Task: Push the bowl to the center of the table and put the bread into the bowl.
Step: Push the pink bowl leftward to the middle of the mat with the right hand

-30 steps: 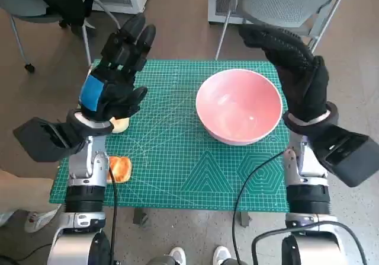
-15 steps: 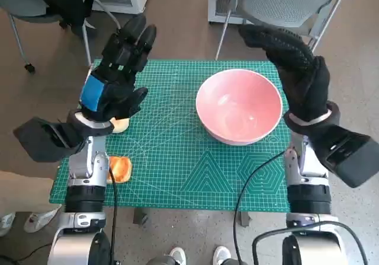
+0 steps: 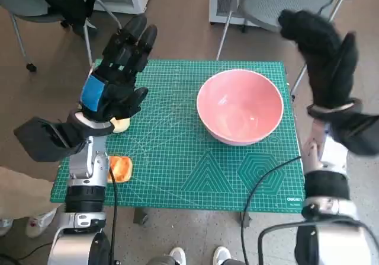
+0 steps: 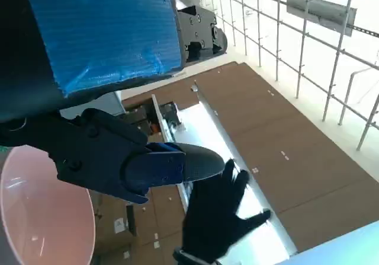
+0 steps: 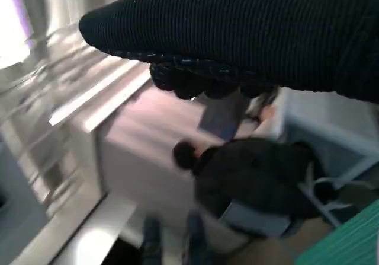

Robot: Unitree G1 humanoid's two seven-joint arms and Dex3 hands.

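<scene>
A pink bowl (image 3: pixel 240 105) stands empty on the right half of the green mat (image 3: pixel 177 158); its rim also shows in the left wrist view (image 4: pixel 41 217). One bread piece (image 3: pixel 121 168) lies at the mat's near left corner. A second pale piece (image 3: pixel 120 124) peeks out under my left hand (image 3: pixel 115 75), which hovers above the mat's left side with fingers spread and nothing in them. My right hand (image 3: pixel 323 54) is raised off the table's right edge, beside the bowl and apart from it, fingers extended and empty. It also appears in the left wrist view (image 4: pixel 216 217).
Chair legs (image 3: pixel 228 25) and a grey chair stand behind the table's far edge. Another chair leg with a caster (image 3: pixel 23 51) is at the far left. A person's feet (image 3: pixel 198 256) show at the table's near side. A cable (image 3: pixel 260 182) hangs over the near right edge.
My right hand has swung outward to the right, away from the bowl's rim and past the table edge. The left hand and the bowl stay put.
</scene>
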